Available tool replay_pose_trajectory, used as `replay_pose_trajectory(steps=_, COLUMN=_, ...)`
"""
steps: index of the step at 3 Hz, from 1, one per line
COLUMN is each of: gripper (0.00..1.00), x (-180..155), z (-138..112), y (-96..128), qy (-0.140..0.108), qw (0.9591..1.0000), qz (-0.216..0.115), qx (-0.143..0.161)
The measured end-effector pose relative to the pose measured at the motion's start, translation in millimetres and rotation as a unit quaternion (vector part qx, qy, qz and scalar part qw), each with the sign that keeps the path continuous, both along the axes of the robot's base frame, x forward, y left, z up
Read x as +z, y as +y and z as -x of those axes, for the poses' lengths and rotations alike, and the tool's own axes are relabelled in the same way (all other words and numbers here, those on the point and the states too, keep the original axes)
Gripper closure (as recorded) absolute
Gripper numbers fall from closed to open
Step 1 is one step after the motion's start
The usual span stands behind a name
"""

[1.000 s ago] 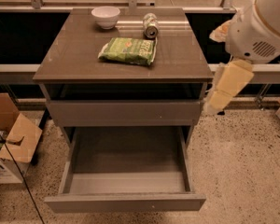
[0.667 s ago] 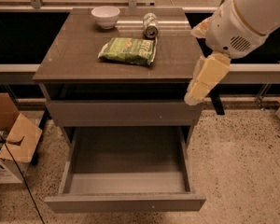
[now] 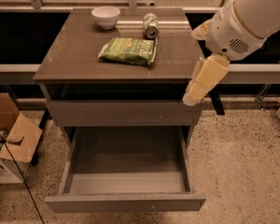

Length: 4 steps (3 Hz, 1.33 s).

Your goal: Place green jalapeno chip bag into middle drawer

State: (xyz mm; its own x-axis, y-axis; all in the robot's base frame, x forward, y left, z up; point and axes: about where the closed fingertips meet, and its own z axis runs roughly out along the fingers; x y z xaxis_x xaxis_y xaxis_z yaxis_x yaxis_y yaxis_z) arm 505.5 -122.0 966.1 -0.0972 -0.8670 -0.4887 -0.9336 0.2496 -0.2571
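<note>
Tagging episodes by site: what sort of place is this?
Probably an office or lab test area, not a home: speckled hard floor, cardboard boxes on it, and a grey drawer cabinet set with a chip bag, can and bowl. The hand hangs at the cabinet's right edge.

arm [image 3: 254,15]: thick white shell, smooth and rounded.
grille [image 3: 238,45]: oval patch of small dark holes low on the shell.
claw [image 3: 191,96]: pale cream-yellow, blocky, tapering to a rounded tip; at the right front corner of the worktop [image 3: 74,55].
</note>
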Motion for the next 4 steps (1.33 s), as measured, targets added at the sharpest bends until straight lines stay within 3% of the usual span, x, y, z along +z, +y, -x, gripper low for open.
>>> replay_pose_trajectory(steps=1, gripper=0.0, x=-14, z=-27, y=18, qy=-0.001, qw=0.9991, qz=-0.031, qx=-0.029)
replay_pose_trajectory(steps=2, gripper=0.0, x=-31, z=-86, y=40, qy=-0.006, qw=0.9951, qz=-0.083, qx=-0.054)
replay_pose_trajectory(steps=3, gripper=0.0, x=-58, z=-156, y=65, qy=0.013, qw=0.9906, qz=-0.127, qx=-0.048)
replay_pose_trajectory(steps=4, gripper=0.0, x=-57, z=-161, y=65, qy=0.012, qw=0.9902, qz=-0.131, qx=-0.048)
